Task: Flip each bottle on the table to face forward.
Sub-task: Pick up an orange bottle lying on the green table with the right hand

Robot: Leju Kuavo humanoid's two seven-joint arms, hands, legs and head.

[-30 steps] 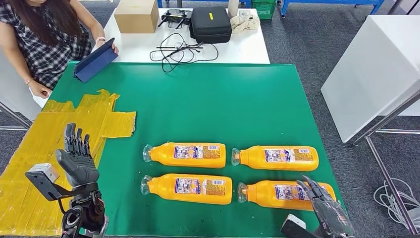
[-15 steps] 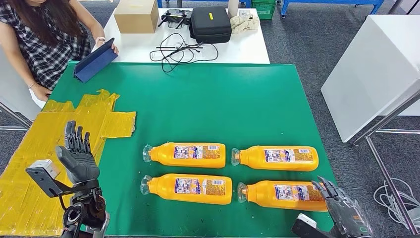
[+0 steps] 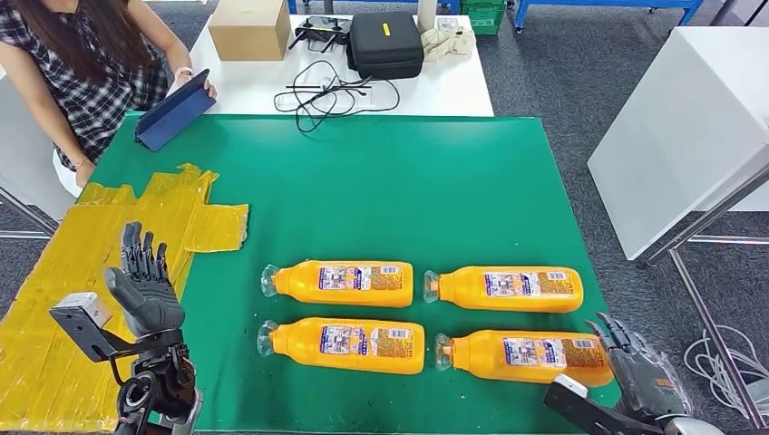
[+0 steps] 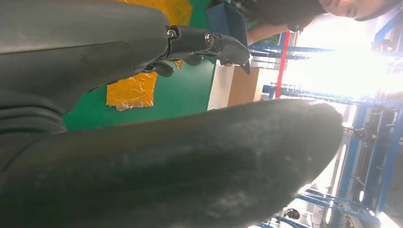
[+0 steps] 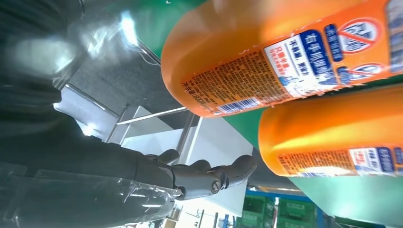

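Four orange bottles lay lower centre; left hand and right hand stayed spread, empty.

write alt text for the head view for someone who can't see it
Four orange bottles lie on their sides in two rows of two on a green table, small-print labels facing up. The robot's right hand hovers open by the base of the near-right bottle; its left hand is raised open over yellow tape. A person sits at the far left corner holding a blue tablet case.
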